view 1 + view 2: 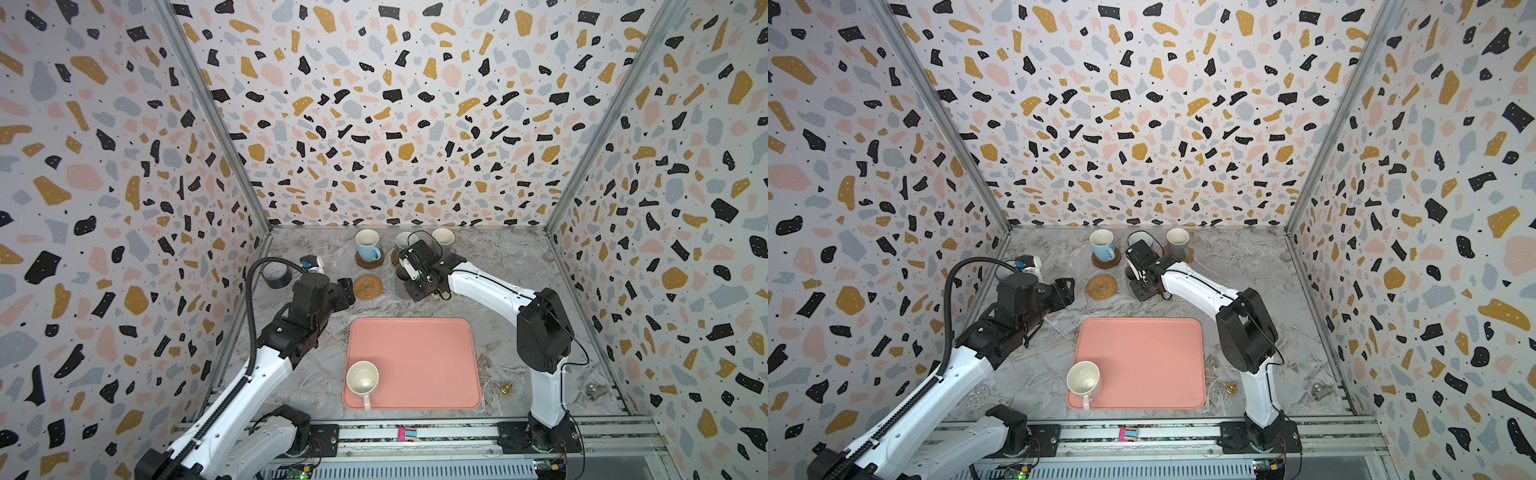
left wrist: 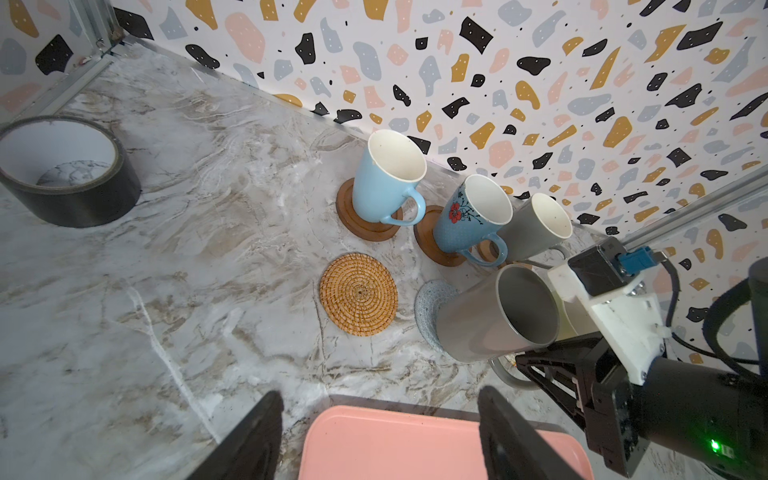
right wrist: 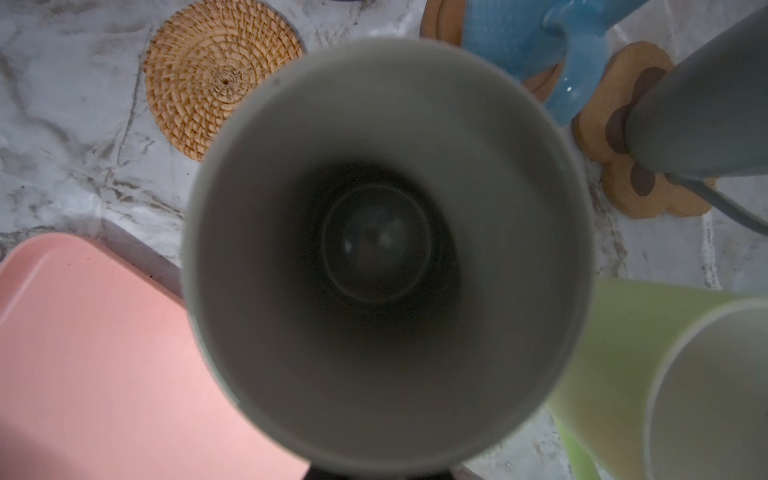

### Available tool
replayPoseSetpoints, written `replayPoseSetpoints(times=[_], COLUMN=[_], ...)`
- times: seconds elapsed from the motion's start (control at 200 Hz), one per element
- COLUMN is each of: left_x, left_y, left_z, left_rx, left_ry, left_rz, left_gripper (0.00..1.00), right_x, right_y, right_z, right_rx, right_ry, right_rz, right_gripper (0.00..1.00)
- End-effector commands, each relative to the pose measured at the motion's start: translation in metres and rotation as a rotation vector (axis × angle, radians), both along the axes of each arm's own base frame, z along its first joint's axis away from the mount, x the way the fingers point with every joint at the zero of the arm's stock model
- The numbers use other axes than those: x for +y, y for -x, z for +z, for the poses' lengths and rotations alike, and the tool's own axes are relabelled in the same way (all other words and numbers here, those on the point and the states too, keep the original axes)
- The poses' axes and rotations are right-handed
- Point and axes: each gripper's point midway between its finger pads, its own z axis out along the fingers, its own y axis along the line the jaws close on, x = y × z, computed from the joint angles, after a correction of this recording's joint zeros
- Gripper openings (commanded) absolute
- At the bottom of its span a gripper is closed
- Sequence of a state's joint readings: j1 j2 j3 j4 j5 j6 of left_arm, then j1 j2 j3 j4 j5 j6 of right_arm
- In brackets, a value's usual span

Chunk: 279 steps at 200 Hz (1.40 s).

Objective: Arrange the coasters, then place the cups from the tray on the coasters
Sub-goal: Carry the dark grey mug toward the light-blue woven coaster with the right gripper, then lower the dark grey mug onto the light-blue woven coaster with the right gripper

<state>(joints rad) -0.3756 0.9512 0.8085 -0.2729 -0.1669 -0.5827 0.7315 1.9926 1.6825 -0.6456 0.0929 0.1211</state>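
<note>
Evidently setting light grey mug (image 2: 478,320), clamped in right fingers (image 2: 544,365), on pale blue coaster (image 2: 426,307); left fingers (image 2: 249,436) open; next, gentle release.

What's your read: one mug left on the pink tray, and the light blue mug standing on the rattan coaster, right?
Not quite. The light blue mug stands on a brown wooden coaster; the rattan coaster is bare, as the left wrist view shows. One mug is indeed left on the pink tray.
</note>
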Motion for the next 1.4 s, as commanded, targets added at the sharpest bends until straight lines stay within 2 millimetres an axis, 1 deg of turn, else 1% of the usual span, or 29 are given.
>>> replayPoseSetpoints(times=[0.0,0.255,0.511,0.961,1.392], left_x=[0.006,0.007,0.007,0.006,0.005], left_y=[0.001,0.003,0.004,0.004,0.004], left_z=[0.000,0.000,0.000,0.001,0.000], left_rx=[-0.013,-0.012,-0.011,-0.013,-0.011], left_ry=[-0.019,-0.014,-0.015,-0.008,-0.006], left_rz=[0.014,0.017,0.017,0.012,0.009], left_gripper=[0.75,0.75,0.75,0.75,0.75], right_x=[0.014,0.015,0.017,0.014,0.007], right_y=[-0.021,-0.031,-0.035,-0.034,-0.032], right_z=[0.048,0.043,0.037,0.021,0.013], right_rx=[-0.114,-0.109,-0.099,-0.076,-0.065], right_ry=[-0.082,-0.090,-0.100,-0.087,-0.088], right_rz=[0.023,0.014,0.009,-0.001,-0.030], right_gripper=[0.08,0.07,0.07,0.07,0.10])
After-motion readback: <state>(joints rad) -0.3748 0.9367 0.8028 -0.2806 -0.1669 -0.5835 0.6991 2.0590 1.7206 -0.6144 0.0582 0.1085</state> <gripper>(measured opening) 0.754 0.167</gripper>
